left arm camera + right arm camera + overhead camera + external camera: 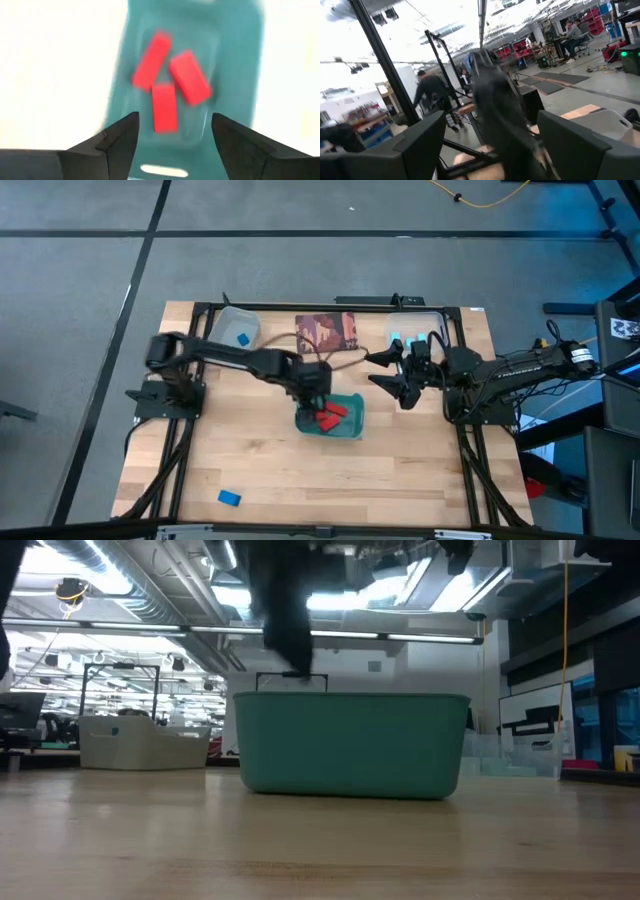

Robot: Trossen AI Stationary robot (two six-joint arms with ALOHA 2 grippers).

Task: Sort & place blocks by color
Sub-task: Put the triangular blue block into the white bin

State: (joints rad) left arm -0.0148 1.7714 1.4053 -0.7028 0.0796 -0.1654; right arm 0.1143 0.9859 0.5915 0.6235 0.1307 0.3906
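Three red blocks (170, 87) lie flat in the teal tray (350, 425) at the table's middle; in the high view the red blocks (330, 416) show beside my left gripper. My left gripper (175, 127) hangs open above the tray, holding nothing; in the high view it (312, 395) sits over the tray's left end. A blue block (229, 498) lies on the table near the near edge. A cyan-blue block (242, 338) rests in the clear bin at far left. My right gripper (392, 370) hovers open right of the tray, empty.
A brownish-red printed card (326, 332) lies at the far edge. A clear bin (236, 326) stands far left and another clear bin (415, 332) far right with cyan pieces. In the low view the tray's wall (350, 745) fills the middle. People show in the room behind.
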